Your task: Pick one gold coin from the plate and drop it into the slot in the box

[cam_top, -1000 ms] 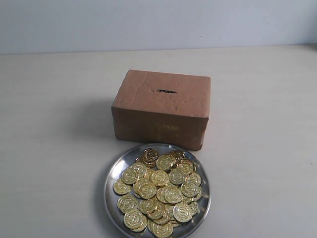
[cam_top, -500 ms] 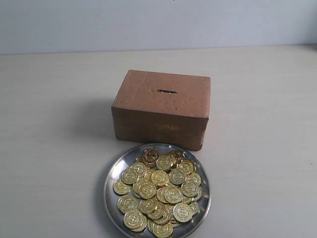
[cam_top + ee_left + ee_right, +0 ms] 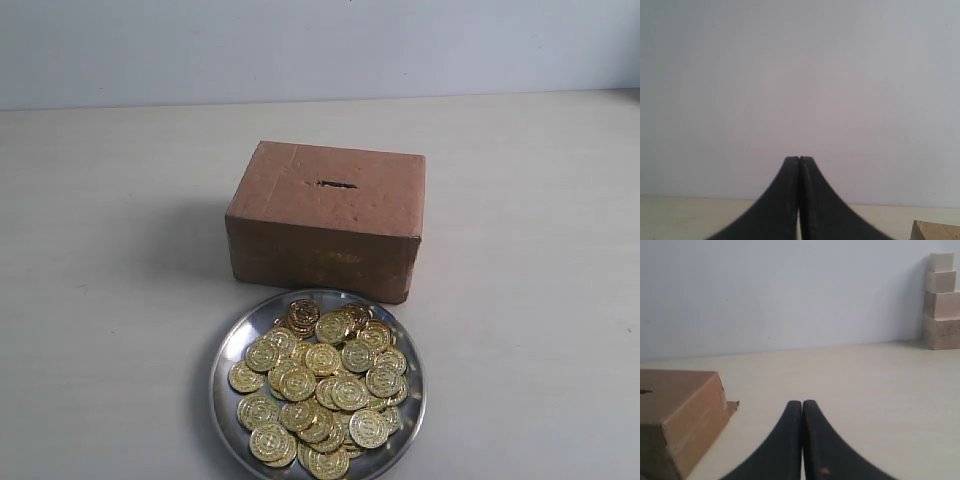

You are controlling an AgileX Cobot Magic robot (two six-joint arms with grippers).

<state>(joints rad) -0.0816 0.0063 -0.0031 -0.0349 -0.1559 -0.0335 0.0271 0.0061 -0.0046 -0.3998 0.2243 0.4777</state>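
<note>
A pale table (image 3: pixel 100 300) carries a brown cardboard box (image 3: pixel 325 220) near its middle. A round metal plate (image 3: pixel 228 350) sits just in front of the box, nearer the exterior camera; whether its rim touches the box I cannot tell. The left claw (image 3: pixel 799 159) and the right claw (image 3: pixel 802 402) each have their jaws pressed together on nothing. Gold coins (image 3: pixel 320 385) lie heaped on the plate. The slot (image 3: pixel 337 184) is a dark slit in the box's top face.
</note>
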